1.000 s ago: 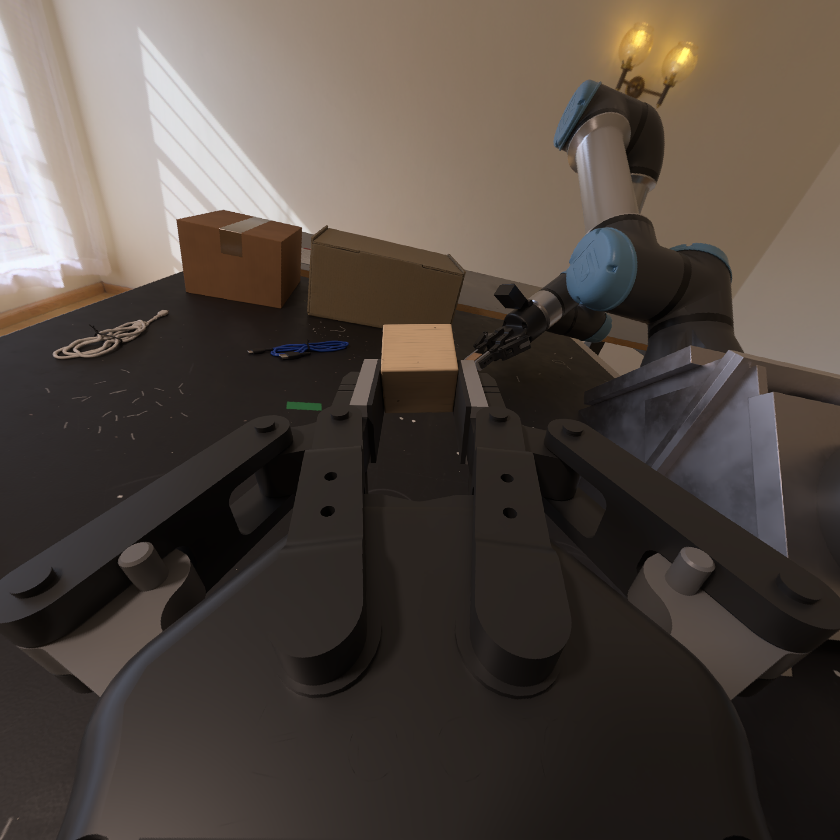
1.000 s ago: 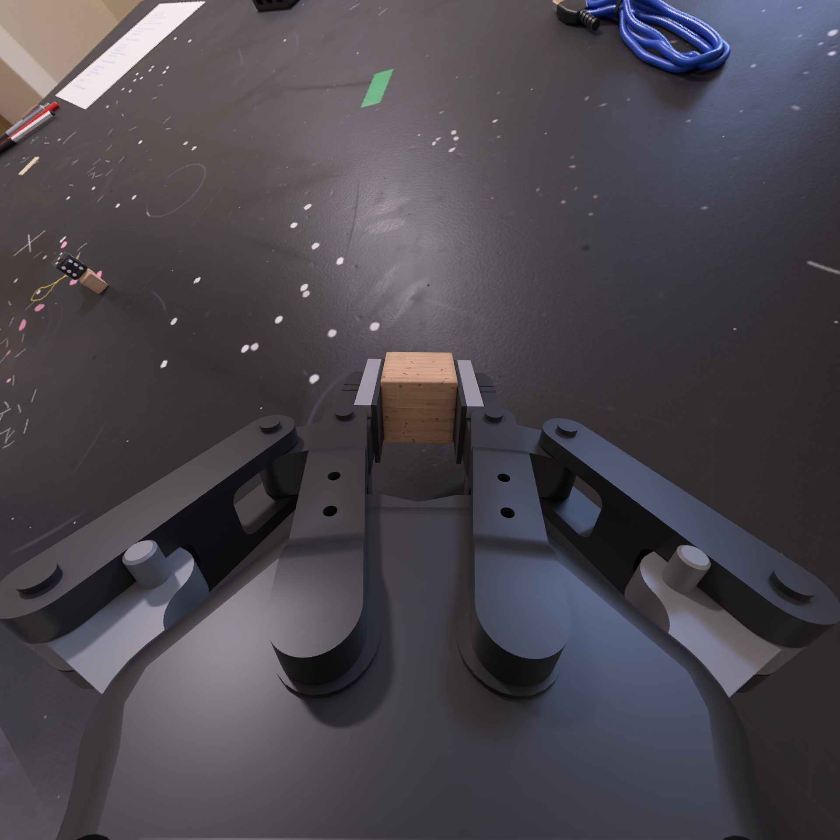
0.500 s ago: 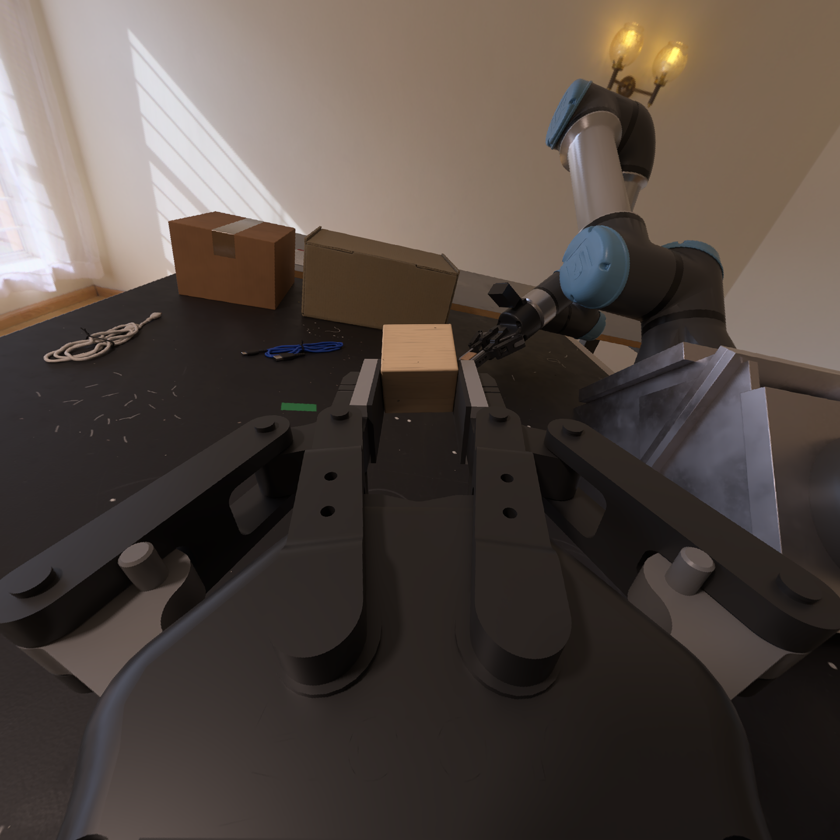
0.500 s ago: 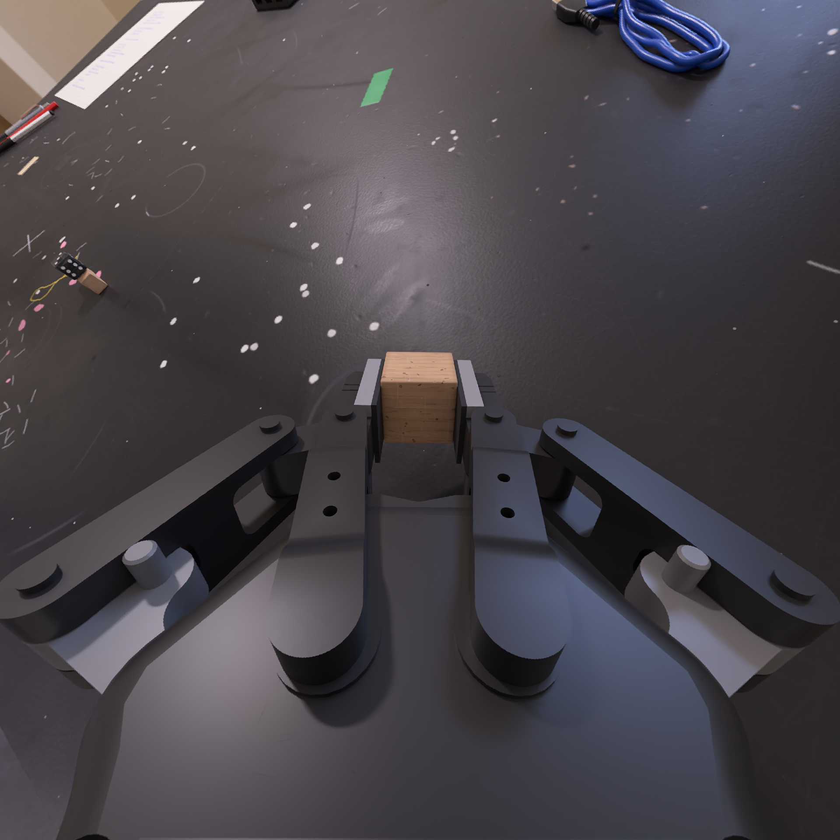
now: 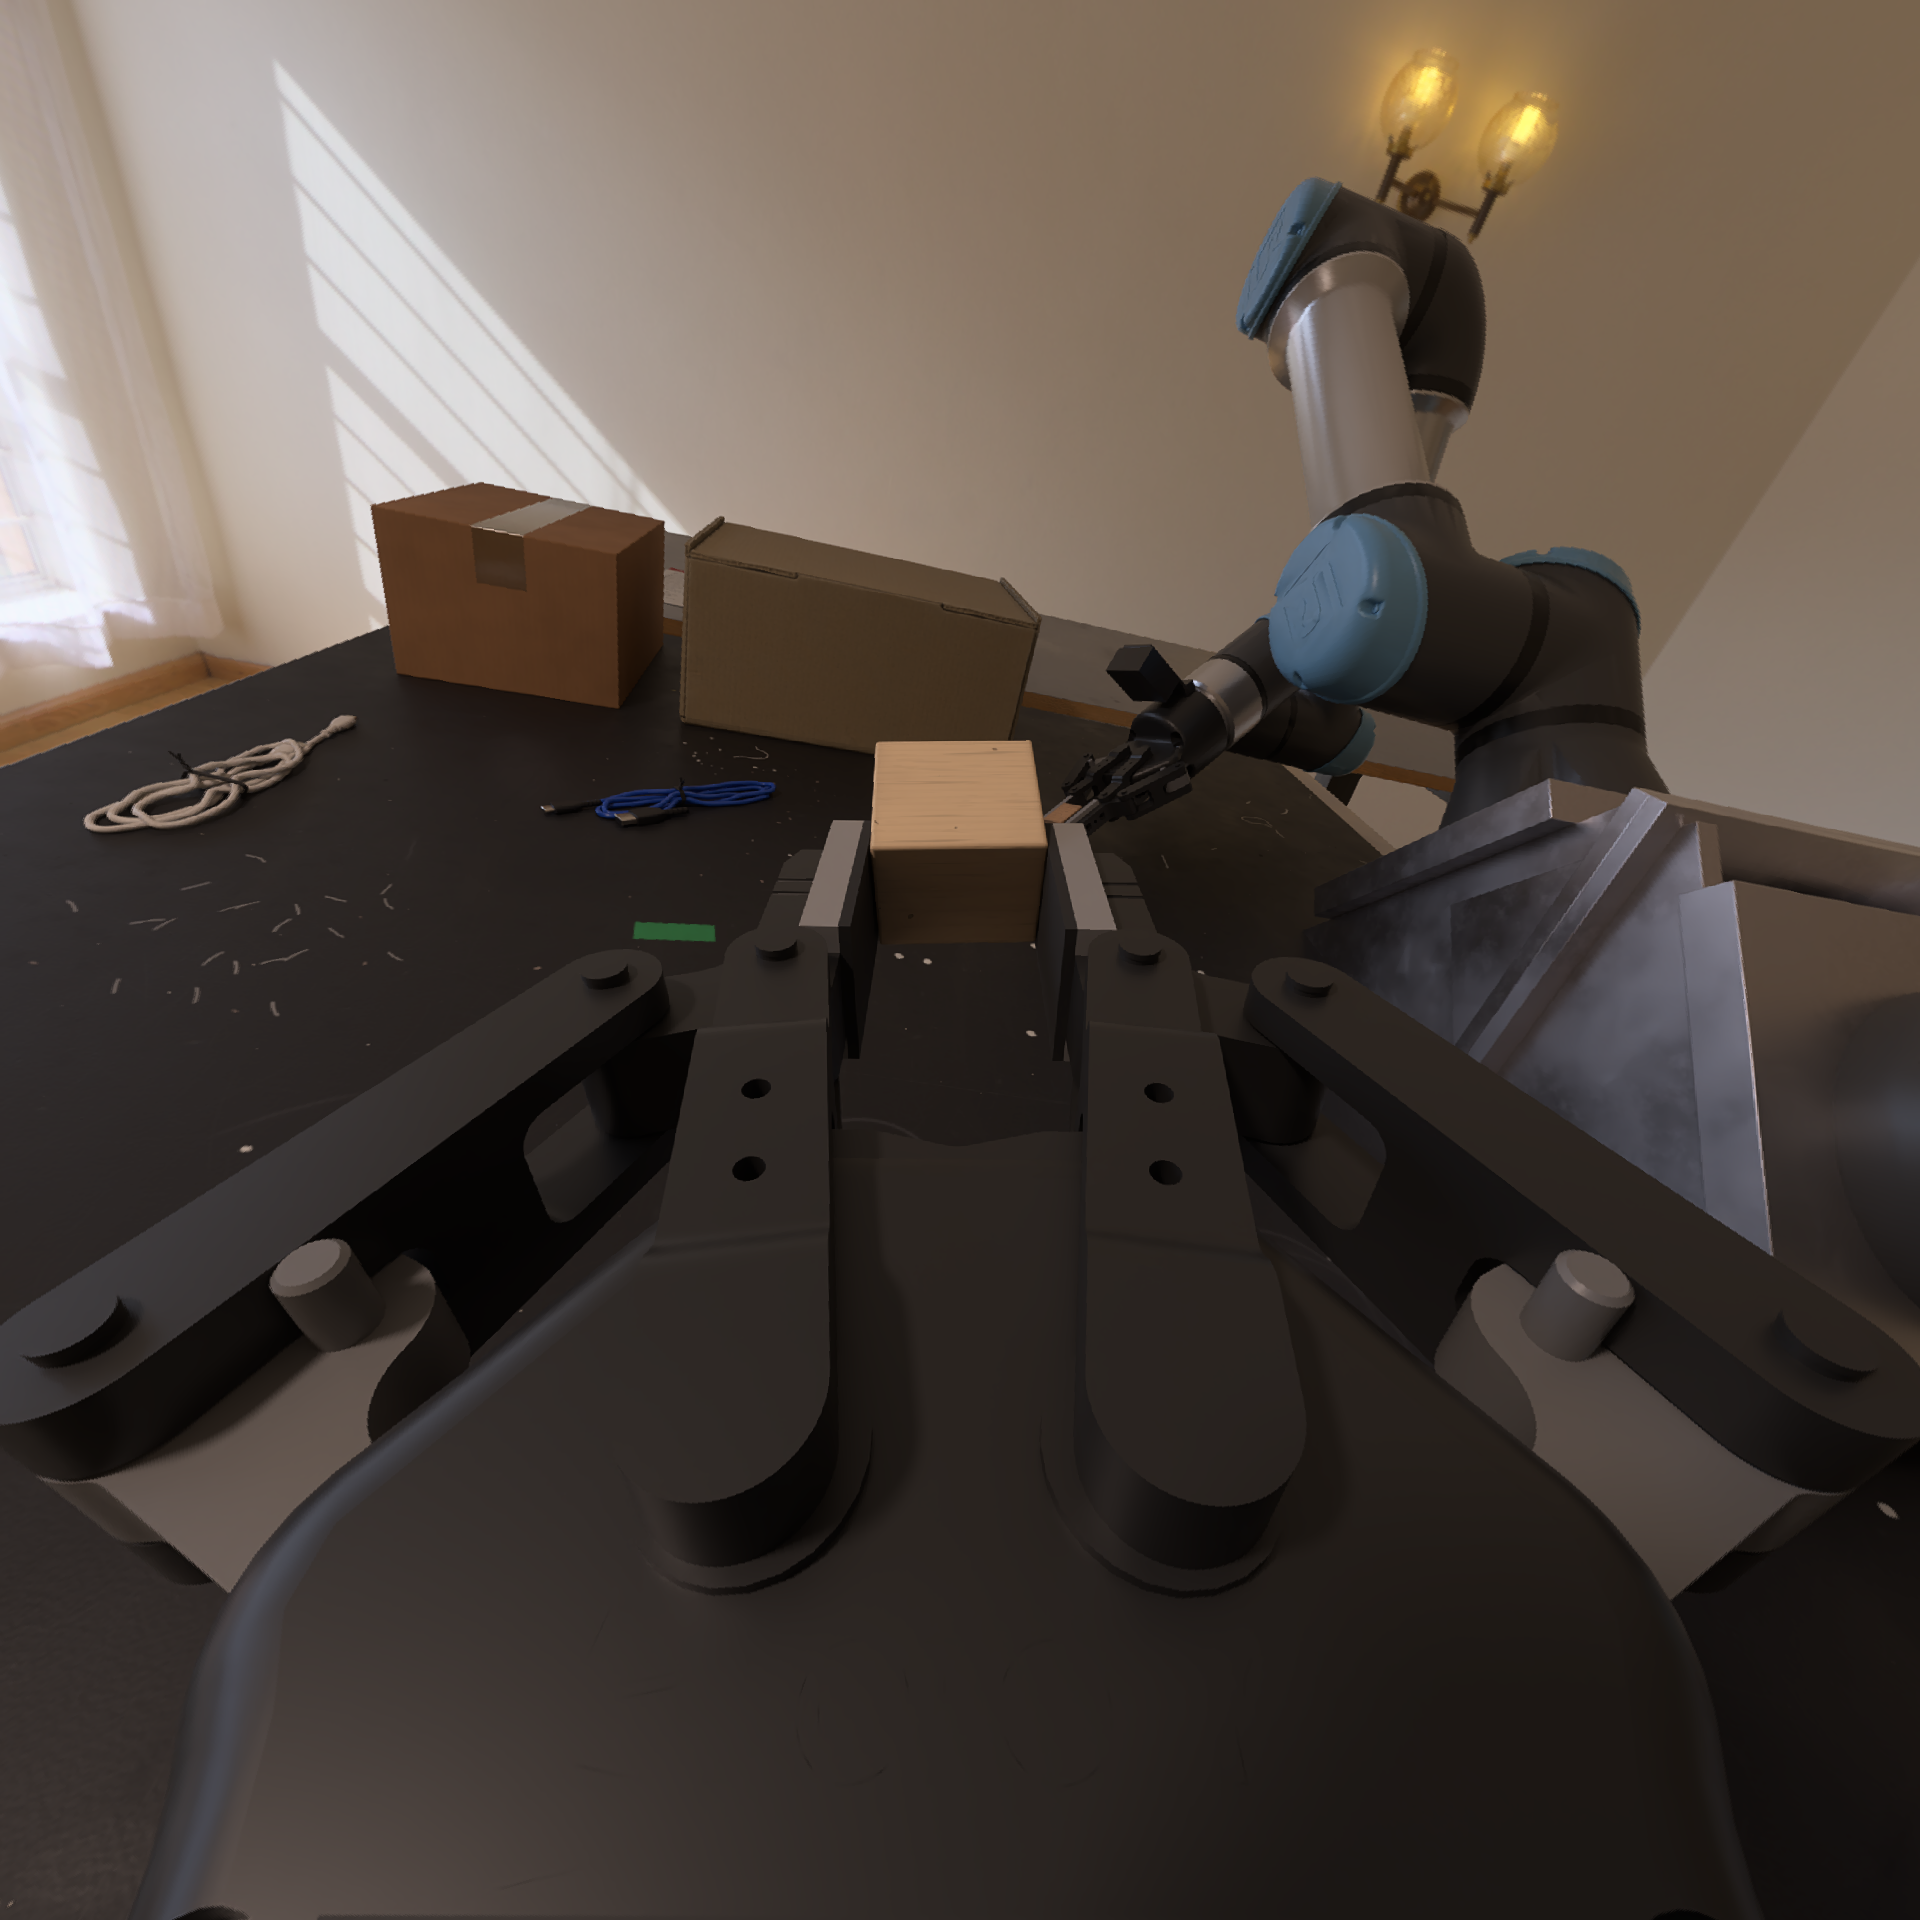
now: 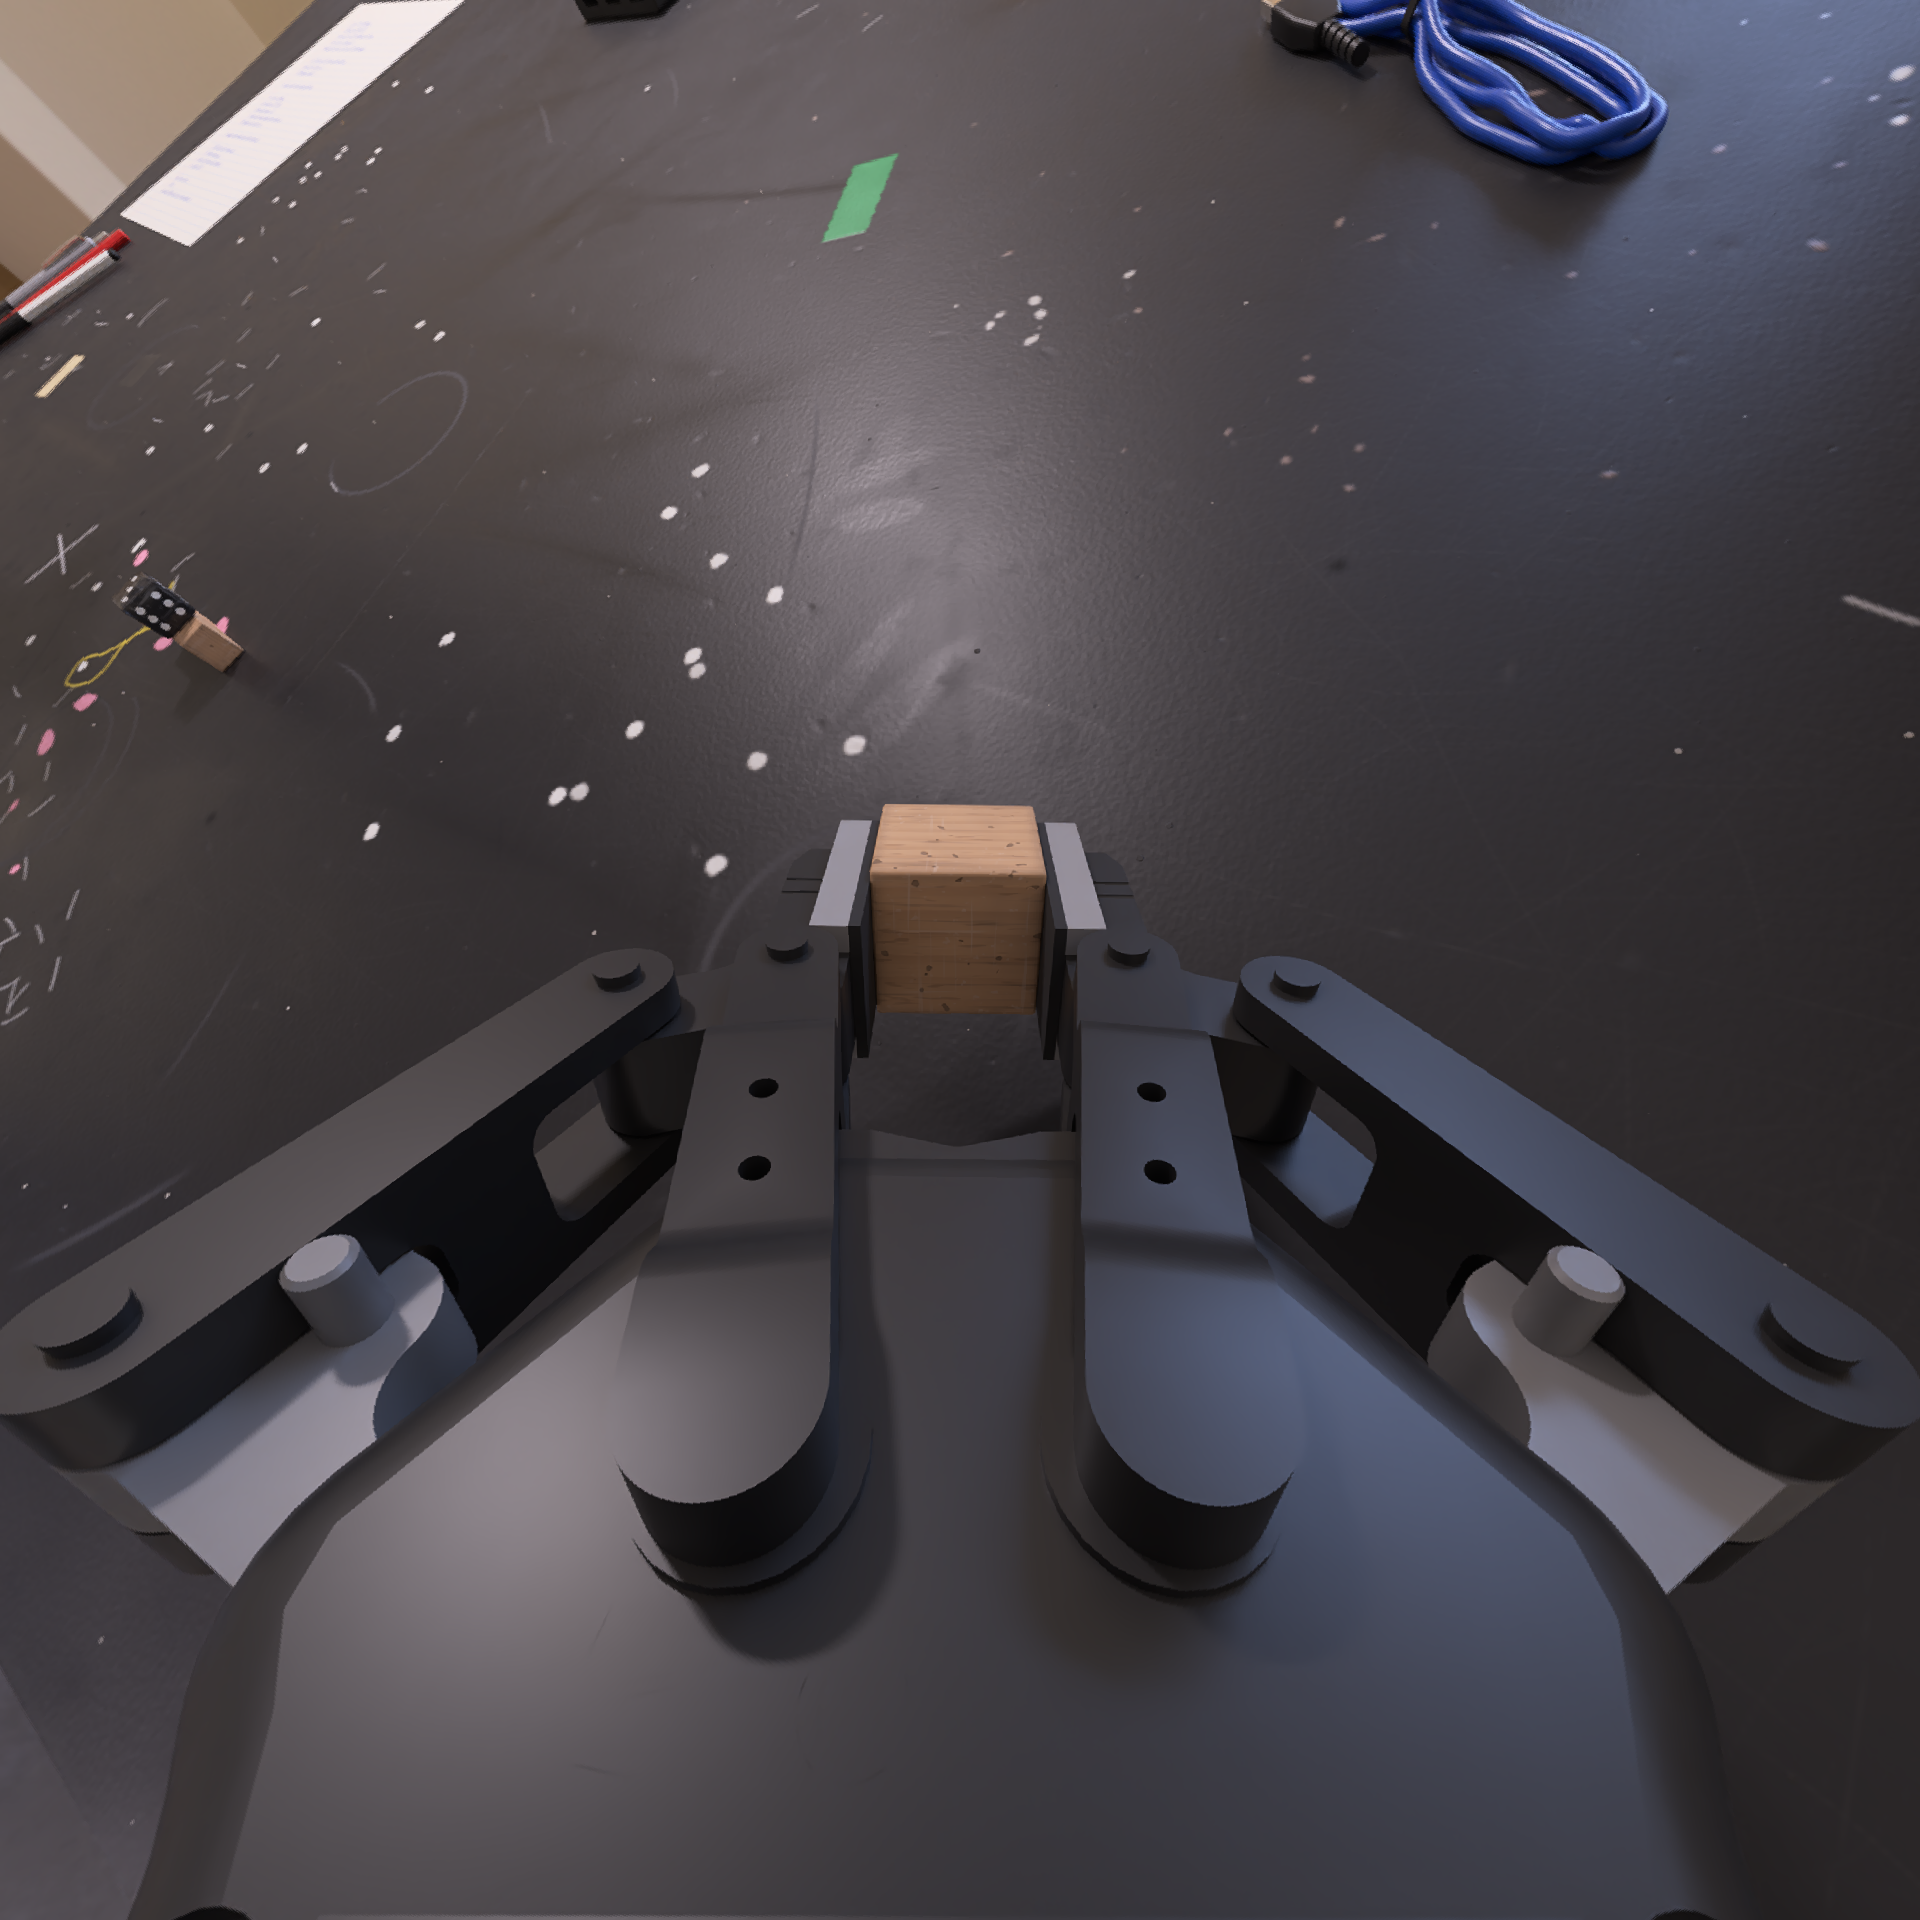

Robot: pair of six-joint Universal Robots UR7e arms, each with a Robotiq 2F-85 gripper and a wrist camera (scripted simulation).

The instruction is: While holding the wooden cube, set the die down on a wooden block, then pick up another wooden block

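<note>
Three wooden pieces showed. The left gripper (image 5: 956, 883) had its fingers closed on one pale wooden cube (image 5: 956, 842); the right gripper (image 6: 956, 904) had its fingers clamped on a second, darker wooden block (image 6: 956, 909) above the bench (image 6: 1351, 623). Far left of those fingers, one black die (image 6: 156, 606) sat touching a third block (image 6: 211, 642). One blue cable (image 6: 1527, 94) lay ahead to the right.

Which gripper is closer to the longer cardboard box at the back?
Right. The right gripper hangs just off the longer cardboard box's right end; the left gripper, clamping a wooden cube, sits well back, with the blue cable between it and the box.
</note>
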